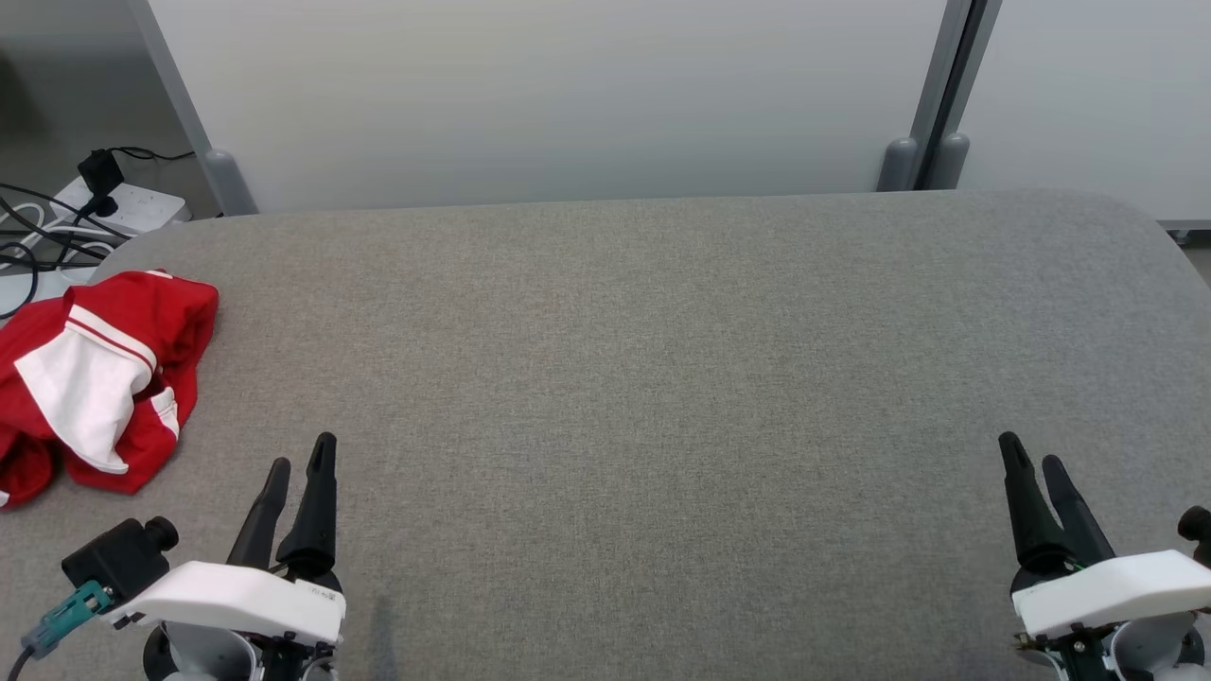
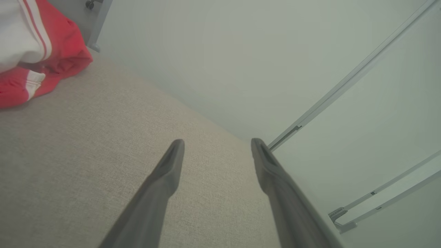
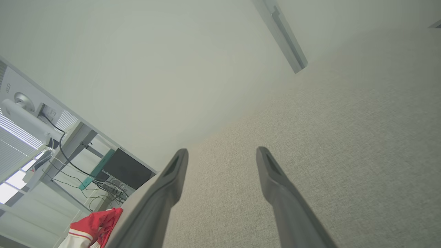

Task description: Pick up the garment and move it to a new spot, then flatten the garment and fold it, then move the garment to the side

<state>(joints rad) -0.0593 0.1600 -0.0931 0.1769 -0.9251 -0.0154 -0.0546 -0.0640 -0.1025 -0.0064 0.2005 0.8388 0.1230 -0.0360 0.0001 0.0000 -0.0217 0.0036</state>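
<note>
Red garment (image 1: 95,378) is lying bunched, partly cut off at the left. Your left gripper (image 1: 302,450) and right gripper (image 1: 1029,449) are pointing forward, wide, holding nothing.

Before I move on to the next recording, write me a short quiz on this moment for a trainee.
1. True or false: the red-and-white garment lies crumpled near the left edge of the grey table.
2. Multiple choice: the left gripper is A) shut on the garment, B) open and holding nothing, C) pressing the garment flat.
3. Short answer: is the left gripper or the right gripper nearer the garment?

Key: 1 true; 2 B; 3 left gripper.
</note>
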